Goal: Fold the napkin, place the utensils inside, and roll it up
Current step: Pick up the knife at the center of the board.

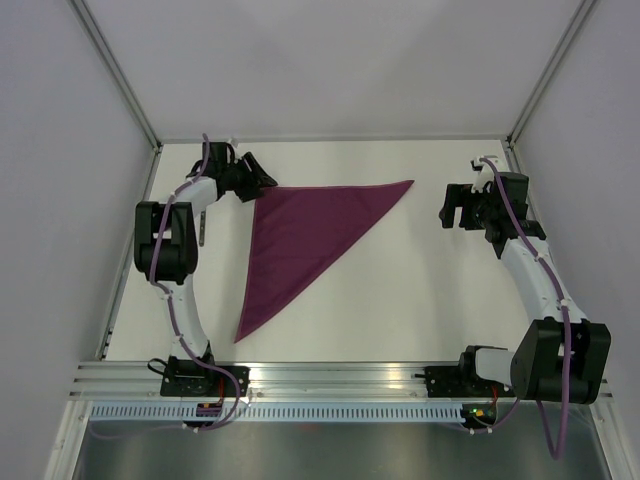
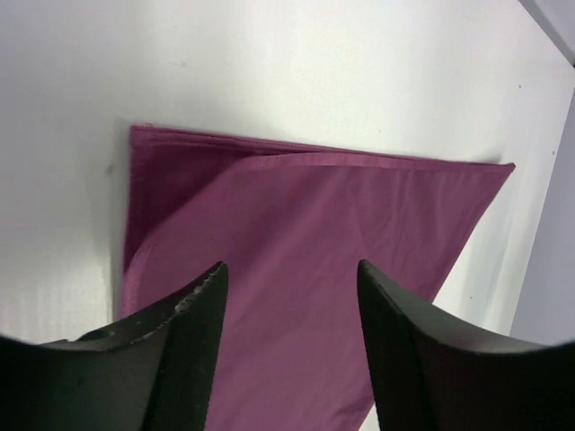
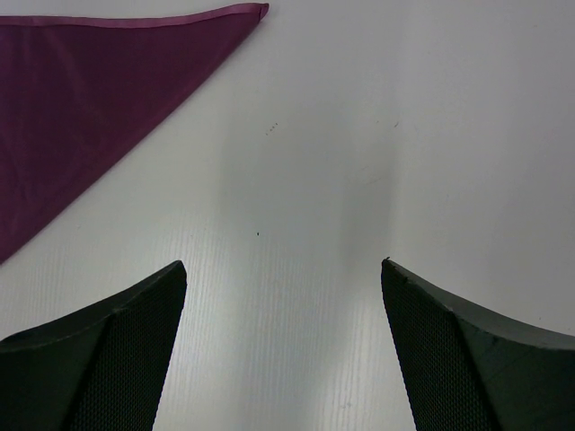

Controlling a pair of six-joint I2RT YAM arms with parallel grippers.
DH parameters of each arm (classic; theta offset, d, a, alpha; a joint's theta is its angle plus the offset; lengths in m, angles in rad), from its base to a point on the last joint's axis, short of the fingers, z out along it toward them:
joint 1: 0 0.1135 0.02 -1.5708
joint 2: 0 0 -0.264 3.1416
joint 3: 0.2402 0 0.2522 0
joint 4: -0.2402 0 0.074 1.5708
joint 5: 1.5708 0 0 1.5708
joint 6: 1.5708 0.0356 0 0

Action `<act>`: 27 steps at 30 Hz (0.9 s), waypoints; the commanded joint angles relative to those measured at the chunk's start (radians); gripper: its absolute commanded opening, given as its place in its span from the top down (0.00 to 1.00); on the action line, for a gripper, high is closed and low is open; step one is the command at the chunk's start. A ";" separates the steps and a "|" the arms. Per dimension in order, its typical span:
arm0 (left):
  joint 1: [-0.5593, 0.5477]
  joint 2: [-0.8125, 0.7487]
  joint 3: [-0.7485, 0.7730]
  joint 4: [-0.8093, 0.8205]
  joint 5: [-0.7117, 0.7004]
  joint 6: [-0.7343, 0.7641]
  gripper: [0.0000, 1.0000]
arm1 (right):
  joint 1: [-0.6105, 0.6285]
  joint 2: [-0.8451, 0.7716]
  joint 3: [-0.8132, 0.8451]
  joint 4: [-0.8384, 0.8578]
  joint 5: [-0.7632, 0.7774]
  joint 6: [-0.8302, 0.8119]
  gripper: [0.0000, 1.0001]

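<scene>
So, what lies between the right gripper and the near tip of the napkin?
Nothing: only bare white table lies between the right gripper and the napkin's pointed tip. The right wrist view shows this clearly; the top view agrees.

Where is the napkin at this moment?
In the top view, the napkin, folded into a triangle, lies left of centre on the table, its far-left corner at the left gripper.

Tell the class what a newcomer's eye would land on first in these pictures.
A purple napkin, folded into a triangle, lies left of the middle of the white table. The left claw hovers open over the napkin's far left corner; the right claw hangs open above the table just beyond its right tip.
</scene>
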 commanded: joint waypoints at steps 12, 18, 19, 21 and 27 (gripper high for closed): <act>0.056 -0.311 -0.173 -0.081 -0.482 0.055 0.28 | -0.003 0.011 0.034 -0.014 -0.074 0.002 0.07; 0.125 -0.346 -0.230 -0.211 -0.653 0.105 0.31 | -0.003 0.005 0.034 -0.021 -0.108 0.012 0.08; 0.134 -0.342 -0.236 -0.216 -0.660 0.110 0.32 | -0.004 0.006 0.034 -0.021 -0.112 0.014 0.08; 0.151 -0.328 -0.236 -0.223 -0.679 0.116 0.33 | -0.004 0.008 0.037 -0.028 -0.121 0.014 0.08; 0.158 -0.238 -0.143 -0.274 -0.689 0.162 0.34 | -0.004 0.006 0.037 -0.031 -0.138 0.015 0.09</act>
